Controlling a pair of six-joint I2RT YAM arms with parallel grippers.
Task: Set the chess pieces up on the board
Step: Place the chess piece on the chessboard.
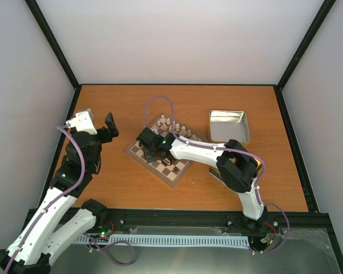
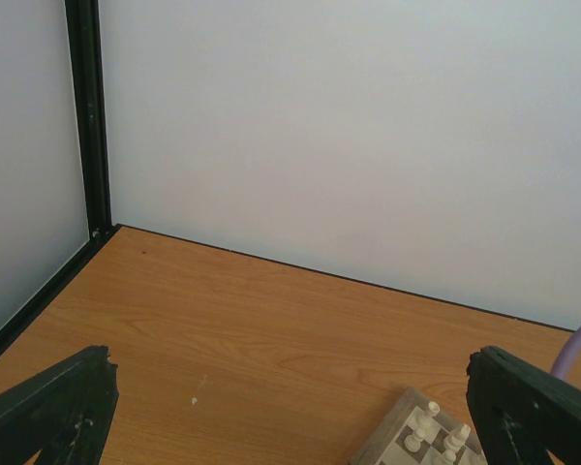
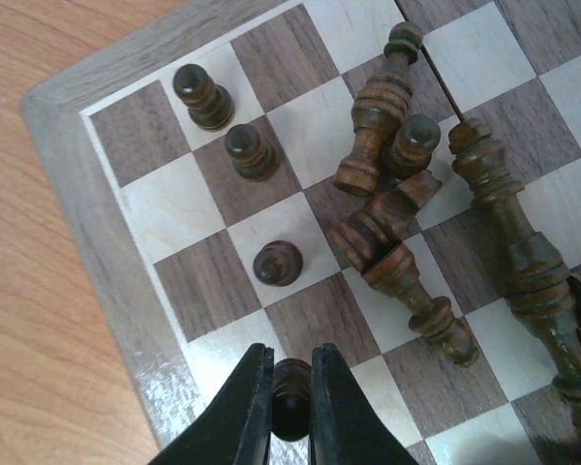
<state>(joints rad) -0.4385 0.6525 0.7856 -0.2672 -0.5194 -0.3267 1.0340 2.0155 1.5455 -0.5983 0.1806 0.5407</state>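
Step in hand: standing the dark front rank.
The surface [image 1: 120, 182] carried the board [image 1: 174, 170]; your left end effector [image 2: 290, 426] hung released, well apart, and your right end effector [image 3: 290, 373] was clenched on a dark pawn [image 3: 290, 395] in line with three upright pawns [image 3: 250, 150]. Next, I judge, you needed to seat it, release, then fetch from the toppled chess pieces [image 3: 397, 194].

We see only the top of the dark pawn [image 3: 290, 392] pinched in the right gripper [image 3: 291, 351]; the left wrist view's bottom edge crops the board [image 2: 399, 438].
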